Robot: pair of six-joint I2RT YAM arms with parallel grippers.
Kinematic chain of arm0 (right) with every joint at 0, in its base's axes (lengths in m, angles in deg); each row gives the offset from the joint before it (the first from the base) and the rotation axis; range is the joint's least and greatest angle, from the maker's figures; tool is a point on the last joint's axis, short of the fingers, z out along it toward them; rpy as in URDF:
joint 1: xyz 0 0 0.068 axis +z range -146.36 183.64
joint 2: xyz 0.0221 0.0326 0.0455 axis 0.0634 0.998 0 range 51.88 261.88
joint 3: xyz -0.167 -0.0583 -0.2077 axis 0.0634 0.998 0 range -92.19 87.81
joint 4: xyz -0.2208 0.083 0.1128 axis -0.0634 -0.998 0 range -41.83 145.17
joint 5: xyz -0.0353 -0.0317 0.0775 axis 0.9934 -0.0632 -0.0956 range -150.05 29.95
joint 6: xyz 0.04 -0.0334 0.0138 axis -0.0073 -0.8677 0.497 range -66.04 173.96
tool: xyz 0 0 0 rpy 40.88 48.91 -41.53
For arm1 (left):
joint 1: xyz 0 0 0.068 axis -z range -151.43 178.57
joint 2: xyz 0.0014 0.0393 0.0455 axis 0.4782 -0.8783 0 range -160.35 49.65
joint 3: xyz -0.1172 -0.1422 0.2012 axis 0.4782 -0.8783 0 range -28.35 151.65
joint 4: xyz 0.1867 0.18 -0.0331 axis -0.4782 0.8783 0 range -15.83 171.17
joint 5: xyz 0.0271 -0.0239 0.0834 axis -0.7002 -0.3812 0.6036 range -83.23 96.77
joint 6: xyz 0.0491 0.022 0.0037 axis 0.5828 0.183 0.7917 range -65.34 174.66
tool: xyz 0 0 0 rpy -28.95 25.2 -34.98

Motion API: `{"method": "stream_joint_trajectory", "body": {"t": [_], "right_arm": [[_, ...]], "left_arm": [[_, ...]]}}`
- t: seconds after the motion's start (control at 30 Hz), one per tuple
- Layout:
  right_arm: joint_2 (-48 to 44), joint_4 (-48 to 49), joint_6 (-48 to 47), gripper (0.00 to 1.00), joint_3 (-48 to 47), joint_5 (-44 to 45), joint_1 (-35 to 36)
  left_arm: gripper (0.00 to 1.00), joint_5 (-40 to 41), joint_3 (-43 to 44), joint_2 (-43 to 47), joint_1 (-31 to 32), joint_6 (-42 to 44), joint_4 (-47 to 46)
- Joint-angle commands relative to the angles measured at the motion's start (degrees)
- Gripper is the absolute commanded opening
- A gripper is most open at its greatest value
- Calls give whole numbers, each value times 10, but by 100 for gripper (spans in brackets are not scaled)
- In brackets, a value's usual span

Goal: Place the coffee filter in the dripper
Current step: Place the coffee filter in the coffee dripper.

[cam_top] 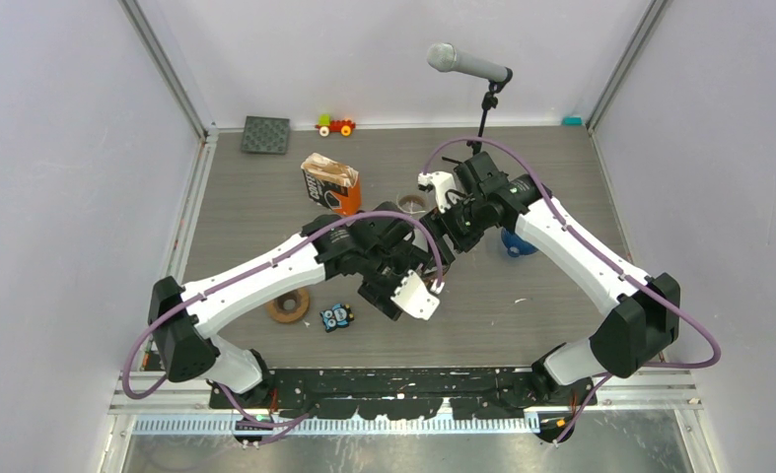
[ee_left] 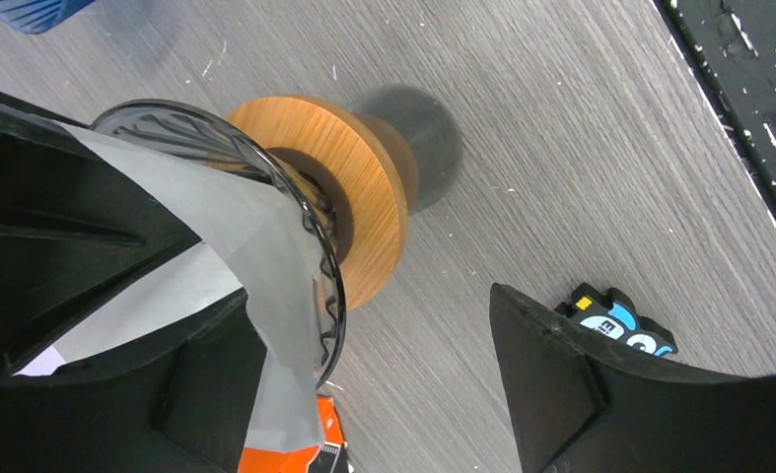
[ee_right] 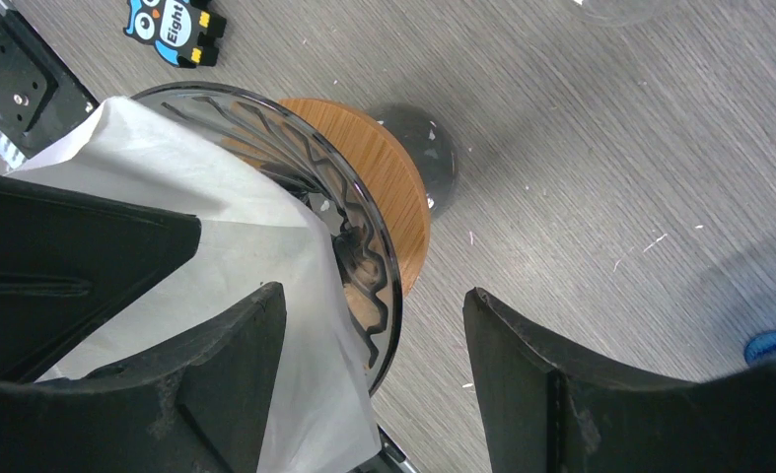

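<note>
The glass dripper (ee_right: pixel 369 266) with a round wooden collar (ee_right: pixel 393 187) stands on the table. The white paper coffee filter (ee_right: pixel 216 197) lies inside it and sticks up over the rim. My right gripper (ee_right: pixel 374 379) is open, one finger on the filter inside the cone and the other outside the rim. My left gripper (ee_left: pixel 374 384) is open and straddles the dripper rim (ee_left: pixel 329 286) the same way, with the filter (ee_left: pixel 265 246) draped over its inner finger. In the top view both grippers (cam_top: pixel 418 258) (cam_top: pixel 455 232) meet mid-table and hide the dripper.
An owl toy block (cam_top: pixel 337 316) and a wooden ring (cam_top: pixel 288 304) lie near the front left. An orange bag (cam_top: pixel 331 184) stands behind the left arm. A blue object (cam_top: pixel 517 244) is under the right arm. A microphone stand (cam_top: pixel 482 118) stands at the back.
</note>
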Motion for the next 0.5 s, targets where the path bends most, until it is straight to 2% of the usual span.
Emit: {"method": "stream_joint_trajectory", "body": {"t": [0.0,0.47], "right_arm": [[-4,-2,-7,71,-16,-12,-2],[-2,-7,-11,71,-30,-13,-2]], "left_arm": [[82,-23,28,5,0,-25,-15],[83,-28,51,30,0,-65,-22]]}}
